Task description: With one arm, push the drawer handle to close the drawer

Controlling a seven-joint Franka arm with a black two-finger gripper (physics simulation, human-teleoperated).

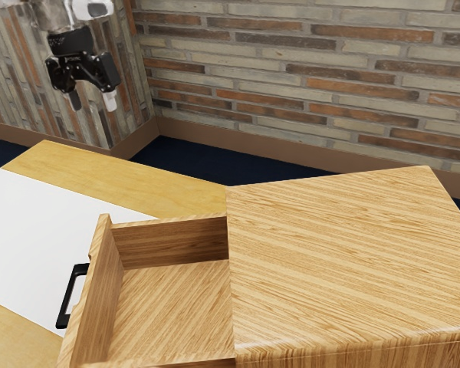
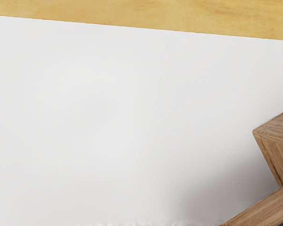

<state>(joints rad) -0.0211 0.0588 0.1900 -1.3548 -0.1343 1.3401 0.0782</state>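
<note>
Plainly, the drawer [image 1: 101, 307] is out of its cabinet [image 1: 341, 261], its open box extending toward the exterior view's left. Its black handle [image 1: 64, 299] is on the outer face, above the white sheet [image 1: 31, 238] on the bench [image 1: 138, 181], so a push there toward the exterior view's right should send the drawer home. The end effector [image 1: 93, 101] hangs at the far left, raised and well apart from the handle, its fingers spread with nothing between them. That height likely leaves room to come down outside the front panel without knocking its edge. Pushing needs no grip; bringing the fingers together might give a firmer contact, while an off-centre push could skew the drawer.
</note>
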